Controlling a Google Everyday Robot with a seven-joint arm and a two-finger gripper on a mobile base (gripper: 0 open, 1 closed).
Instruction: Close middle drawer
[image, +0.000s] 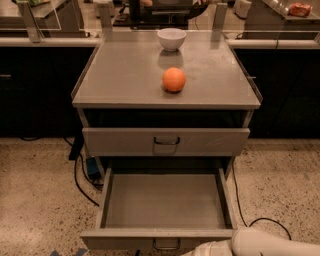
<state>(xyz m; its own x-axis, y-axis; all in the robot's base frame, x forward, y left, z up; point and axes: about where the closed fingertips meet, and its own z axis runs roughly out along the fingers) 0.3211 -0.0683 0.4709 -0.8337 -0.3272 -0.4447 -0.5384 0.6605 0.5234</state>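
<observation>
The middle drawer (165, 200) is pulled wide open, its plain grey tray empty. Its low front panel (125, 241) lies along the bottom edge of the camera view, with the small dark loop handle (166, 245) at its centre. My white arm (270, 244) comes in from the bottom right. My gripper (196, 251) is at the arm's narrow end, at the bottom edge just right of the handle and mostly cut off by the frame. The taller top drawer (166, 141) above is shut.
An orange (174, 79) and a white bowl (171, 39) sit on the grey cabinet top (115, 75). Black cables (82, 185) run over the speckled floor left of the cabinet, another cable (265, 220) at the right. Dark counters stand behind.
</observation>
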